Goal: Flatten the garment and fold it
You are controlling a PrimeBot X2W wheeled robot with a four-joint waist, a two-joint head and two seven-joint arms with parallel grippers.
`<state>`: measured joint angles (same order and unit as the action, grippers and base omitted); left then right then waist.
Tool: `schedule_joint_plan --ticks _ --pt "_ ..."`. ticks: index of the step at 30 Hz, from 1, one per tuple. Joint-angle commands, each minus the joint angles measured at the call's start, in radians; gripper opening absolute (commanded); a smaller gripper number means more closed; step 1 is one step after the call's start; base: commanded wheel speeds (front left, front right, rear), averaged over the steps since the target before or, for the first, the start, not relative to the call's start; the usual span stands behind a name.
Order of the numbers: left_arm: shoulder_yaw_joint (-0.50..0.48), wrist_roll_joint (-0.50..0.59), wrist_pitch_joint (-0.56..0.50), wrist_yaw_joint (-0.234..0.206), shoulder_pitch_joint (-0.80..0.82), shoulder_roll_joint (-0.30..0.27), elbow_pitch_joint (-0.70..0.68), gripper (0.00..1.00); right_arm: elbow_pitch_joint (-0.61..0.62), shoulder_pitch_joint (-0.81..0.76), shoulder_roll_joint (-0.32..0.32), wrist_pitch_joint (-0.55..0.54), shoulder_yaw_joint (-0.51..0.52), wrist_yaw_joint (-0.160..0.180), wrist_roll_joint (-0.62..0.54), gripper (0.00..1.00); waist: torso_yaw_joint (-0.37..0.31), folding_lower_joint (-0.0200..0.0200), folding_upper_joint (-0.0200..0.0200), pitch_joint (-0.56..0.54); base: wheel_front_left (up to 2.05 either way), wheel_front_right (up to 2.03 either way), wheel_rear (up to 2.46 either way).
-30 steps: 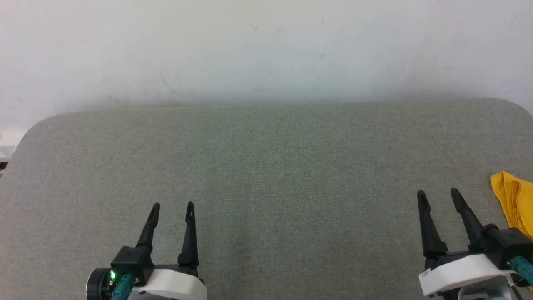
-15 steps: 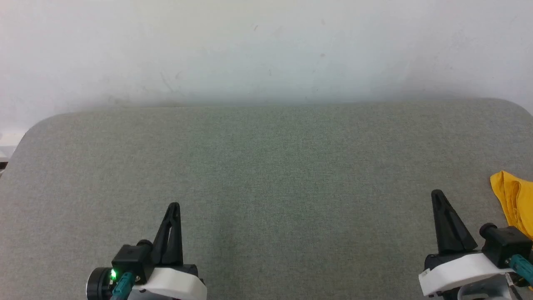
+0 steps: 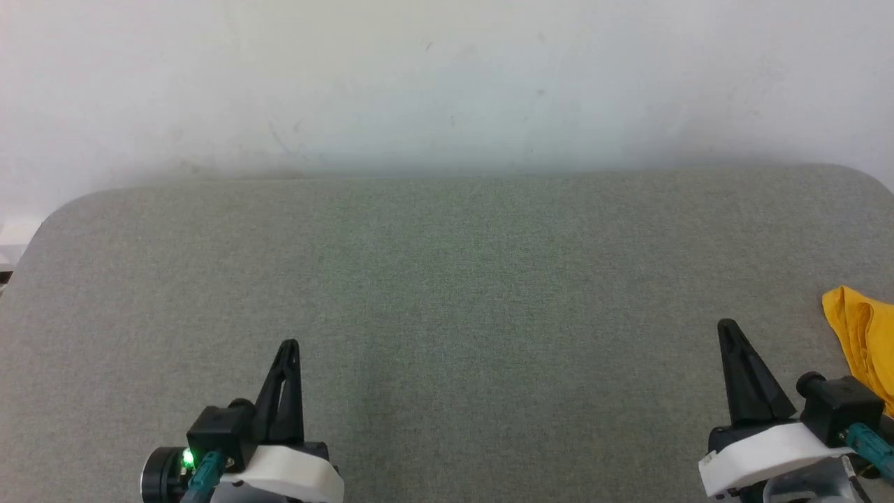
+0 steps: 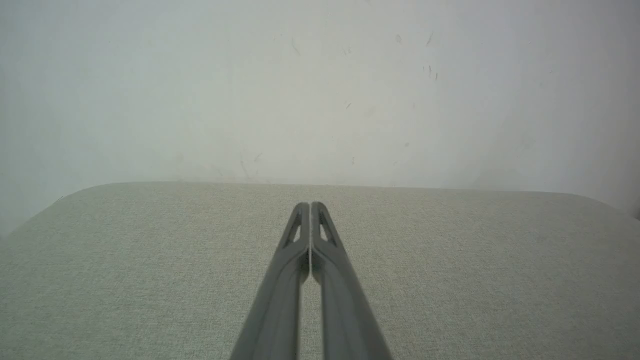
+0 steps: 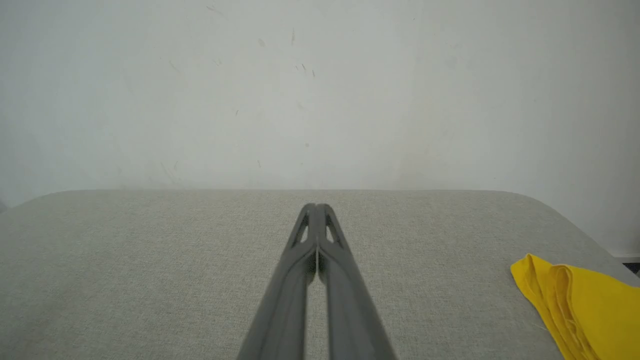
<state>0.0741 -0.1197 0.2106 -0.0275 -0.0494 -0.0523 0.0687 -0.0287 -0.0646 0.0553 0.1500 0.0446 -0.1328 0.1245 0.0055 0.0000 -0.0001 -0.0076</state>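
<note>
Yellow garment (image 3: 866, 342) right of right fingers (image 3: 744, 384), apart.

You have one garment (image 3: 862, 335), one table (image 3: 447, 279) and one wall (image 3: 447, 84). You have two grippers, the left gripper (image 3: 290, 344) and the right gripper (image 3: 726, 324), each with two fingers.

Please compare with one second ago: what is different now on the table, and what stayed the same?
The left gripper and the right gripper both closed their jaws, which stood open a second ago; they closed on nothing. The arms themselves hardly shifted. The yellow garment stayed bunched at the right edge of the grey table, untouched.
</note>
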Motion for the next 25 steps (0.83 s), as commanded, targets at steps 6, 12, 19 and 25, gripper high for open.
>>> schedule_joint_plan --ticks 6,12,19,25 --pt "-0.009 0.015 -0.015 0.006 0.012 0.001 -0.010 0.00 0.006 0.015 -0.001 -0.012 -0.005 0.001 -0.013 0.00 0.000 0.0000 0.0001 0.000 0.00 0.00 0.00" --pt "-0.013 0.022 -0.028 0.008 0.014 0.001 -0.014 0.00 0.008 0.018 -0.002 -0.021 -0.008 0.001 -0.020 0.00 -0.001 0.0000 0.0001 0.001 0.00 0.00 0.00" --pt "-0.018 0.030 -0.042 0.009 0.017 0.001 -0.018 0.00 0.009 0.022 -0.002 -0.031 -0.011 0.001 -0.028 0.00 -0.001 0.0000 0.0001 0.001 0.00 0.00 0.00" --pt "-0.022 0.036 -0.055 0.011 0.019 0.001 -0.022 0.00 0.011 0.025 -0.002 -0.040 -0.013 0.001 -0.035 0.00 -0.001 0.0000 0.0001 0.002 0.00 0.00 0.00"
